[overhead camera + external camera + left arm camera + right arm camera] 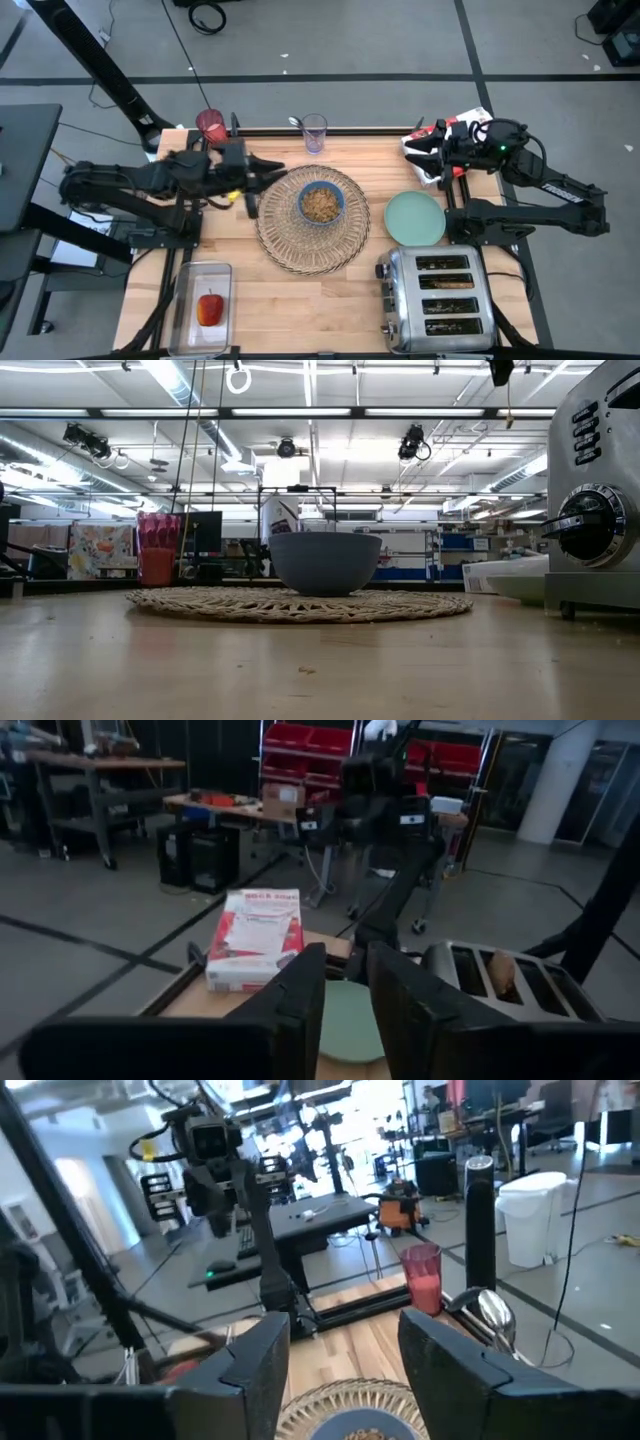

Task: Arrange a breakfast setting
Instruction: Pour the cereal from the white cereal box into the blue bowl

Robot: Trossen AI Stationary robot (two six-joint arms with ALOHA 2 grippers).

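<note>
Well, wood table (300, 300) w/ placemat (312, 222) in workshop; both claws part-open, empty.

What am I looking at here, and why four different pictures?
Two robot arms work at one wooden table; each ends in a two-finger pincer. One camera looks down from above, one sits at table height, and one rides on each wrist. On the table: a woven placemat under a blue cereal bowl, a mint-green plate, a chrome toaster, an apple in a clear tray, a red-filled glass and a cereal box. The left pincer and right pincer hold nothing.
</note>
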